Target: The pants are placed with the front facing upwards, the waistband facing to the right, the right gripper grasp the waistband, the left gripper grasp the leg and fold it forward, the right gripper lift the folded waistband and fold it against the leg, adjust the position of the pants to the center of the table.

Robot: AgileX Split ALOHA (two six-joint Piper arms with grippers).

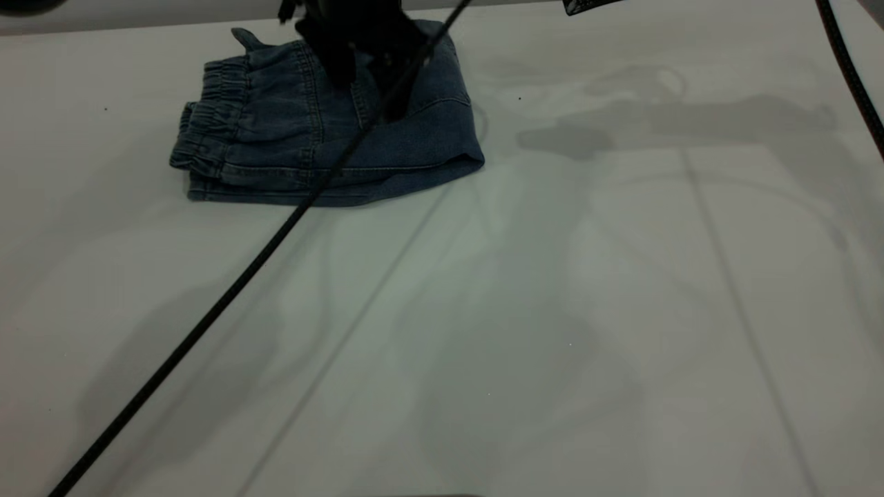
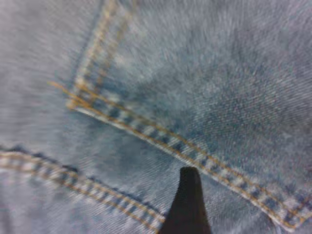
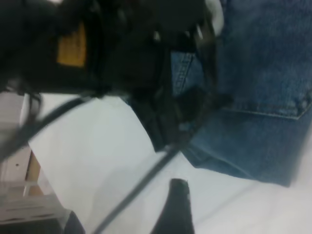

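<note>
The pants (image 1: 428,131) lie folded in a compact blue denim bundle at the far left part of the table (image 1: 552,310). Their gathered waistband (image 1: 207,124) forms the bundle's left edge. My left gripper (image 1: 366,83) moves just above the bundle, open, with its fingers spread. Its wrist view is filled with denim and tan pocket stitching (image 2: 146,131), with one fingertip (image 2: 189,195) showing above the cloth. My right gripper (image 3: 220,197) is open above bare table beside the pants (image 3: 263,122) and holds nothing. Only one of its fingers (image 3: 178,204) shows.
The left arm's black cable (image 1: 207,310) runs diagonally from the bundle to the near left corner. Another cable (image 1: 853,76) hangs along the right edge. A part of the right arm (image 1: 587,5) shows at the top edge. White tabletop stretches to the right of the pants.
</note>
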